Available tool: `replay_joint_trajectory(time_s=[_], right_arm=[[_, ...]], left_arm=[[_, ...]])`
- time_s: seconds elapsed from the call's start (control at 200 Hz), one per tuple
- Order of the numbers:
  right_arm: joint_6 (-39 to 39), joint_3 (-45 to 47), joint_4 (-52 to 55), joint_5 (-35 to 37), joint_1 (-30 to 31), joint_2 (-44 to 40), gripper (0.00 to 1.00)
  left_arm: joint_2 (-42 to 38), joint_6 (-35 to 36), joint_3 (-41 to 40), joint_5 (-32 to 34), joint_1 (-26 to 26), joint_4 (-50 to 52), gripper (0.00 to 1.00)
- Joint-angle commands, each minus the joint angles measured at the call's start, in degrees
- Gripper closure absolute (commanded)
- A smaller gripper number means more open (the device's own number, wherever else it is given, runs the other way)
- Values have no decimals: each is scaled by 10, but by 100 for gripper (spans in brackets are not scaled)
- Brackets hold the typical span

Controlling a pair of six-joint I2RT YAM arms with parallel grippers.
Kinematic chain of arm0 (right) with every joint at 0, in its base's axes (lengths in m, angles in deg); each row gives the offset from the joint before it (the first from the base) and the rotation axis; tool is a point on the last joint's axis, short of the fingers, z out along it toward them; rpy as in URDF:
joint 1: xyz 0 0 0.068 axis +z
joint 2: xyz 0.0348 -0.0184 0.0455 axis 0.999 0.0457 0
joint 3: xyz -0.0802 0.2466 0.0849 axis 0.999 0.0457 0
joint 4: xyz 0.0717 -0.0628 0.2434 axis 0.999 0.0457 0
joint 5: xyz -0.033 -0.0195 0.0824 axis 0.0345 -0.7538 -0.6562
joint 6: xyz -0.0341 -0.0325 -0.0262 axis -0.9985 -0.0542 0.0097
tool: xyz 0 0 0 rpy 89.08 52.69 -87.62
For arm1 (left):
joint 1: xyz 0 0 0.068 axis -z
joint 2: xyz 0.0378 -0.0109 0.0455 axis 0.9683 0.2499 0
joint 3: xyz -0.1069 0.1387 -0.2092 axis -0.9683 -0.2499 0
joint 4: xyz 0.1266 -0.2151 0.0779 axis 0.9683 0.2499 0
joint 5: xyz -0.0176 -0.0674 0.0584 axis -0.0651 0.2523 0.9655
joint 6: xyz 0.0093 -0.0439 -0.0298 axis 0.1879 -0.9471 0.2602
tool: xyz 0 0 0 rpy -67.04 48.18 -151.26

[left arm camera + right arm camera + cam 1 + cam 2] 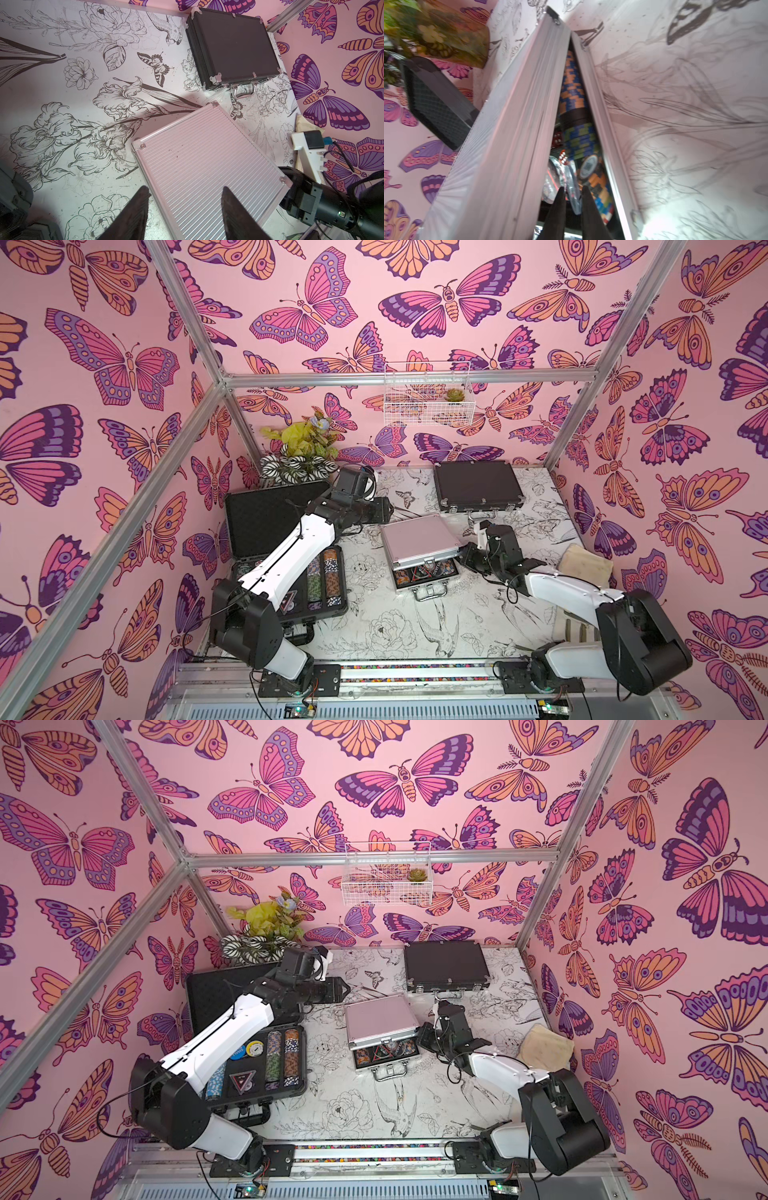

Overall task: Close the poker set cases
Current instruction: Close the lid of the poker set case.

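Observation:
The large black poker set case (266, 514) stands open at the left, lid upright, chips showing in its base (274, 1052). At the back right the medium black silver-trimmed case (476, 485) (232, 47) lies shut. In the middle, the small silver case (419, 539) (207, 166) has its lid lowered but ajar, chips visible at the front (424, 572). My left gripper (384, 508) (185, 193) hovers open, above and behind that lid. My right gripper (464, 552) (572, 193) sits at the silver case's right side, jaws a narrow gap apart, pointing into the wedge between lid (508, 145) and base.
A potted plant (303, 452) stands in the back left corner, behind the large case. A white wire basket (428, 393) hangs on the back wall. A beige cloth (586, 568) lies at the table's right edge. The flower-printed table (415, 635) shows in front of the cases.

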Motion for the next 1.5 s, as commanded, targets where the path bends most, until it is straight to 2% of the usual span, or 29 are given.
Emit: replay_joint_trajectory(time_s=[0.0,0.266,0.651,0.902,1.027,1.163,1.493], right_arm=[[-58,-12,64,21,-2,-15,81],[-94,-19,97,44,-4,-7,80],[-113,-29,112,47,-4,15,79],[-133,-31,151,71,-4,-8,78],[-144,-36,177,79,-6,-18,73],[-145,-33,180,72,-6,-32,72],[-155,-36,182,9,10,-52,59]], left_arm=[[-8,-4,-15,-7,0,6,43],[0,-6,-23,-4,10,5,44],[43,-24,-68,23,69,-18,46],[87,-31,-72,28,105,-37,48],[105,-32,-69,36,121,-42,49],[121,-33,-76,41,133,-49,50],[128,-47,-142,64,139,-82,52]])
